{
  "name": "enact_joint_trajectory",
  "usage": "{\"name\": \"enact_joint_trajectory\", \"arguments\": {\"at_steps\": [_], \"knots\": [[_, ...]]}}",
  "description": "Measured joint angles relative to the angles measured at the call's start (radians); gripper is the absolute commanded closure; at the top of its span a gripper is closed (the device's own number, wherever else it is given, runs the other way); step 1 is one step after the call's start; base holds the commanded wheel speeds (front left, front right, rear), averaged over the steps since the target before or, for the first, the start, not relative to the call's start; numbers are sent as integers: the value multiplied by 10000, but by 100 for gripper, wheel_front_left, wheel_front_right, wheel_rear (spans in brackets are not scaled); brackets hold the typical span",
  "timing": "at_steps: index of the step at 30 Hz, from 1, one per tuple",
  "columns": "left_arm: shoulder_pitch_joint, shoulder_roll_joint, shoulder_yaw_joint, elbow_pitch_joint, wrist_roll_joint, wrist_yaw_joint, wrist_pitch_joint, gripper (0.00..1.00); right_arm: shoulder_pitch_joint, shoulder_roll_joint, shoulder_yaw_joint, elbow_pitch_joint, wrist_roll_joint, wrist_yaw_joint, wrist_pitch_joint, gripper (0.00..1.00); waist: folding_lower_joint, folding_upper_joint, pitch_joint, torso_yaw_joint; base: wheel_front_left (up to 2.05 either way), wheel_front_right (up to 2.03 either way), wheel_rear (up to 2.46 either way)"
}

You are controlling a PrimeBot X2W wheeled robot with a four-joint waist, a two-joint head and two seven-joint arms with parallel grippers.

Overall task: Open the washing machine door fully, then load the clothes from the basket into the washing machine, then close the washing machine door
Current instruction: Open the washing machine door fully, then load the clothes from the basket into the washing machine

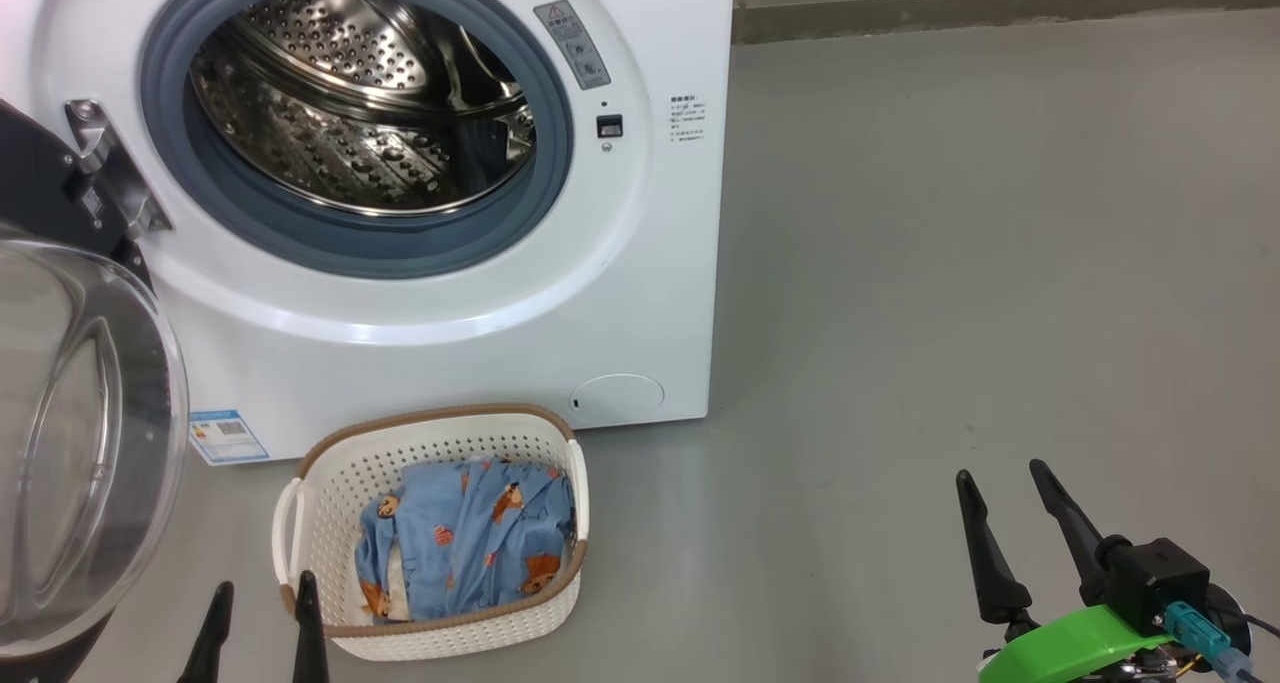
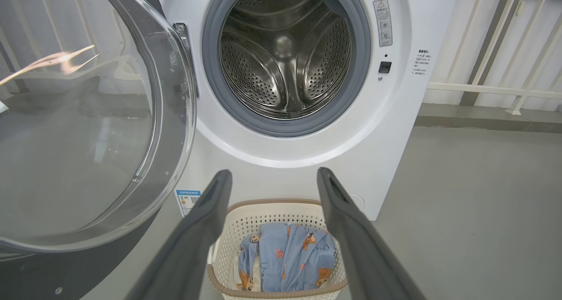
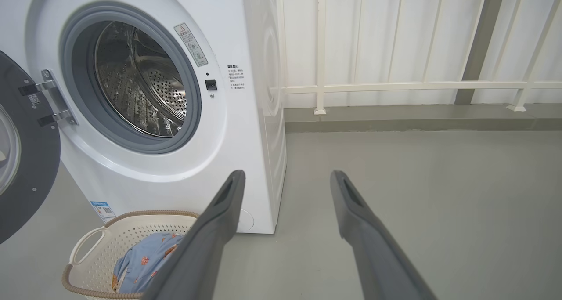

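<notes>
Clothes of light blue fabric printed with brown cartoon bears [image 1: 470,543] lay bunched in the small cream-white perforated plastic basket [image 1: 340,483], just ahead of the left gripper [image 1: 263,583], whose two dark fingers stood parted and empty, apparently lined up for a reach down into the pile. Beyond the basket rose the big white front-loading washing machine [image 1: 650,263], its steel perforated drum [image 1: 360,113] bare. To that gripper's left hung the large round glass-bowled door with the glossy black rim [image 1: 90,413], swung wide so the mouth was clear; its bulge sat close beside the gripper and could crowd a lift. The right gripper [image 1: 1000,471], likewise spread and holding nothing, hovered over grey floor [image 1: 950,263], well apart from the basket on its left.
</notes>
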Motion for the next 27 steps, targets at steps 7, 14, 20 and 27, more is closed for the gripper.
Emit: {"name": "enact_joint_trajectory", "arguments": {"at_steps": [7, 14, 20, 27], "knots": [[0, 0, 21, 6, 2, -2, 0, 0, 0, 8, -29, 0, 0, 0, 0, 0, 0, 0, 46, 49, 0, 0, 0], [-1, 0, 27, 86, 46, -12, 0, 0, 0, 12, -33, 0, 4, 0, 0, 0, 0, 0, 55, 103, 3, -3, 0], [-1, 0, 65, 167, 46, -25, 0, 0, 4, 17, -33, 0, 6, 0, 0, 0, 0, 0, 57, 122, 64, -64, 0], [-2, 0, 75, 203, 46, -102, 0, 0, 4, 19, -33, 2, 8, 0, 0, 0, 0, 0, 114, 120, 153, -153, 0]]}}
